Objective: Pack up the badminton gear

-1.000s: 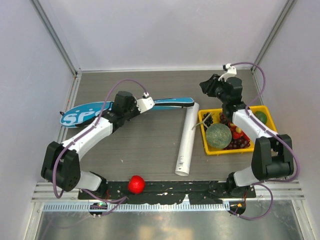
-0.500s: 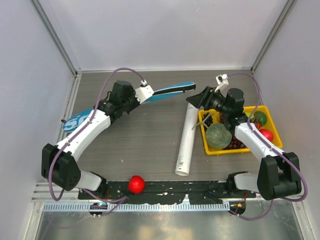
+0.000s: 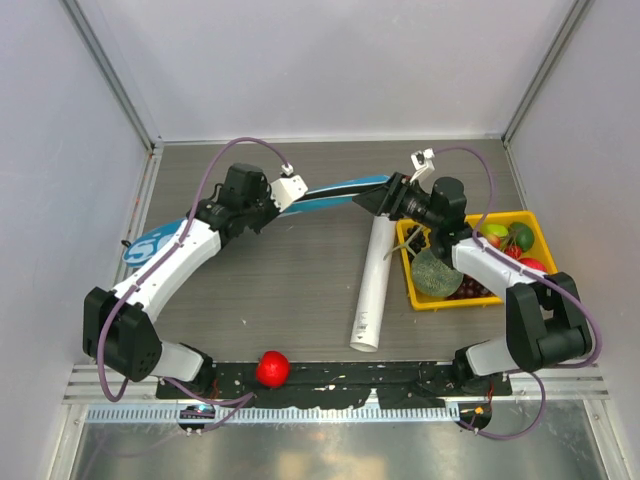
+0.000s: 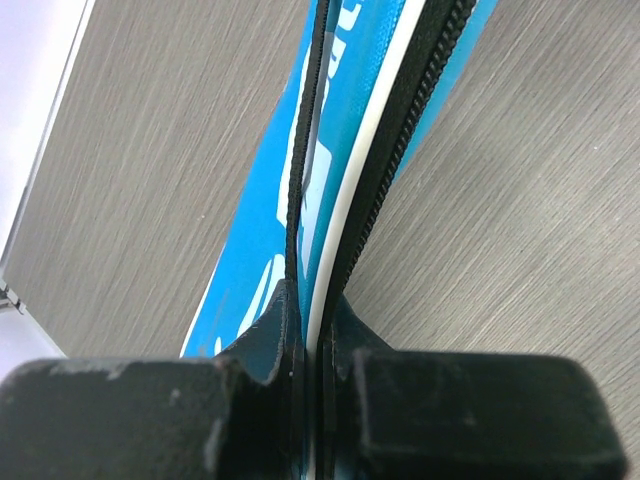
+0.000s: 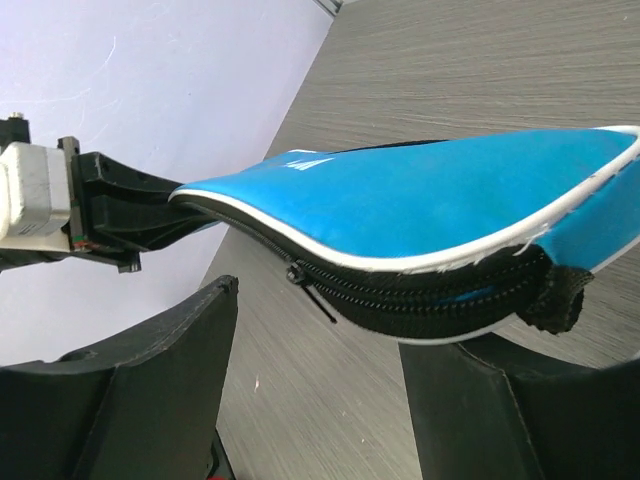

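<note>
The blue "SPORT" racket bag (image 3: 330, 193) runs from the far left of the table toward the middle, its narrow end lifted. My left gripper (image 3: 290, 195) is shut on the bag's zipped edge (image 4: 345, 190). My right gripper (image 3: 372, 197) is open at the bag's narrow tip, its fingers (image 5: 150, 390) either side of and below the bag (image 5: 420, 215); the zip pull (image 5: 300, 277) hangs between them. The long white tube (image 3: 372, 280) lies on the table right of centre. Rackets and shuttlecocks are not in view.
A yellow tray (image 3: 545, 240) of fruit sits at the right, close under my right arm. A small red ball (image 3: 271, 368) lies at the near edge by the arm bases. Grey walls enclose the table on three sides.
My right gripper has swung left from above the tray to the bag's narrow tip. My left gripper has lifted the bag's narrow end a little.
</note>
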`<move>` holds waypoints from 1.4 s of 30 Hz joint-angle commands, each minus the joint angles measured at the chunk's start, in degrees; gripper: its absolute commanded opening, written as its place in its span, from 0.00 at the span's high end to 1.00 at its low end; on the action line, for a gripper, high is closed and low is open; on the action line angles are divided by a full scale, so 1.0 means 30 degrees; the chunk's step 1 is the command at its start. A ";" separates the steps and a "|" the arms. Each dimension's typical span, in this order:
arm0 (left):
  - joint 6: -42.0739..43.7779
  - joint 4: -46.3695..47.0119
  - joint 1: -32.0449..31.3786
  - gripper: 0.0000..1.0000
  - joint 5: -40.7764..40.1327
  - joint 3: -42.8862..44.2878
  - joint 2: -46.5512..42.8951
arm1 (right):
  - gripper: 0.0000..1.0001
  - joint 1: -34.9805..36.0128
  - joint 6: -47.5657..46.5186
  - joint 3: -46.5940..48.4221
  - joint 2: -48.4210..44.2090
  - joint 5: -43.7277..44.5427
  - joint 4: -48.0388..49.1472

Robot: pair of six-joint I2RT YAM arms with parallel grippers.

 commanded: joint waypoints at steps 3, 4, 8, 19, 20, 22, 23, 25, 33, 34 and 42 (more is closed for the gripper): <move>-0.0488 0.0780 0.0067 1.00 0.1158 0.0806 -0.0776 | 0.34 0.0360 0.0487 0.1159 0.0592 0.0857 0.1639; -0.0459 0.0809 0.0067 1.00 0.1187 0.0805 -0.0806 | 0.38 0.0389 0.0487 0.1130 0.0650 0.0829 0.1901; -0.0341 0.0576 0.0067 1.00 0.1187 0.0951 -0.0748 | 0.46 0.0390 0.0604 0.1217 0.0739 0.0653 0.2225; -0.0399 0.0488 0.0067 1.00 0.1100 0.0952 -0.0484 | 0.53 0.0390 0.1278 0.0574 -0.0051 0.0564 0.3281; -0.0400 0.0458 0.0067 1.00 0.1099 0.0952 -0.0484 | 0.54 0.0390 0.1278 0.0544 -0.0110 0.0623 0.3252; -0.0429 0.0487 0.0067 1.00 0.1129 0.0923 -0.0484 | 0.57 0.0390 0.1219 0.0514 -0.0286 0.0799 0.3107; -0.0429 0.0458 0.0067 1.00 0.1129 0.0893 -0.0542 | 0.59 0.0390 0.1161 0.0514 -0.0345 0.1002 0.2989; -0.0458 0.0428 0.0067 1.00 0.1157 0.0893 -0.0601 | 0.70 0.0361 0.0986 0.0485 -0.0490 0.1266 0.2666; -0.0224 0.0692 0.0096 1.00 -0.0041 0.0630 -0.0953 | 0.95 0.0244 -0.2521 0.0250 -0.2246 0.4370 -0.1427; -0.0137 0.0808 0.0126 1.00 -0.0159 0.0629 -0.1011 | 0.95 0.0127 -0.2966 0.0396 -0.2510 0.5040 -0.2654; 0.0419 0.1425 0.0974 1.00 -0.0657 0.0249 -0.1421 | 0.95 -0.1836 -0.5195 0.0396 -0.3393 0.6103 -0.5243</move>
